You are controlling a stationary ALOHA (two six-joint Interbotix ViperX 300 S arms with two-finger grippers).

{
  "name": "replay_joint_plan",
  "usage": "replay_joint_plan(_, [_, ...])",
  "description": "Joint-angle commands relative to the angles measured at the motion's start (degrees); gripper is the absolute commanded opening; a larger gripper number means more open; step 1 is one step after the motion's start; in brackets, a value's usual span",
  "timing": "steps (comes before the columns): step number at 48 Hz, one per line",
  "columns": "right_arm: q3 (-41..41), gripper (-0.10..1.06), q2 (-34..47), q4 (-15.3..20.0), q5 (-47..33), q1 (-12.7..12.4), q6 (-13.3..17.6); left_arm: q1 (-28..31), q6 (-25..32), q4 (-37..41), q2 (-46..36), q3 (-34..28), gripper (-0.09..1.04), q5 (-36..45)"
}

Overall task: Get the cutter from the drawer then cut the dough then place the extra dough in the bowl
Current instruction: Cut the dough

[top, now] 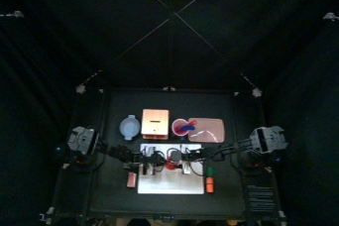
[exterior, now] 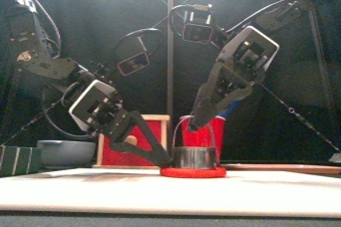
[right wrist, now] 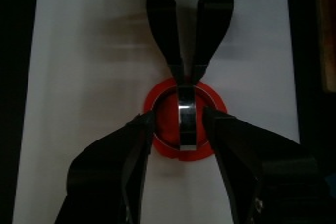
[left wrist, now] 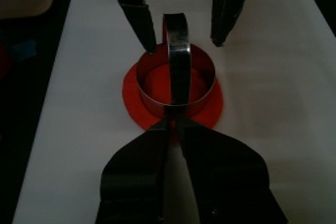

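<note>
Front view: round metal cutter with a flat strap handle (exterior: 197, 157) stands on the flat red dough disc (exterior: 194, 172) on the white cutting board (left wrist: 79, 120), left tool (left wrist: 172, 141) clamped on the foot of its handle, right tool (right wrist: 182, 122) spread astride; the stiff, slippery metal looks best gripped by that handle, the dough being soft.

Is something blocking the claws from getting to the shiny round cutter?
No, nothing visible is in the way. The cutter stands on the red dough on the white board. The left claw is shut on it, and the right claw straddles it, open, from the other side.
</note>
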Motion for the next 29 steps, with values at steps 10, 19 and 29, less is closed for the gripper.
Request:
replay_joint_plan(10, [-1.5, 0.79, -0.8, 0.1, 0.4, -0.3, 0.1, 0.1, 0.0, -0.1, 0.1, -1.1, 0.58, -0.1])
replay_joint_plan(19, [-1.9, 0.78, -0.6, 0.3, 0.6, -1.1, 0.2, 0.2, 0.0, -0.1, 0.2, -1.0, 0.58, -0.1])
replay_joint_plan(29, [-2.7, 0.74, 0.0, 0.3, 0.8, -1.7, 0.2, 0.1, 0.0, -0.1, 0.2, -0.8, 0.58, -0.1])
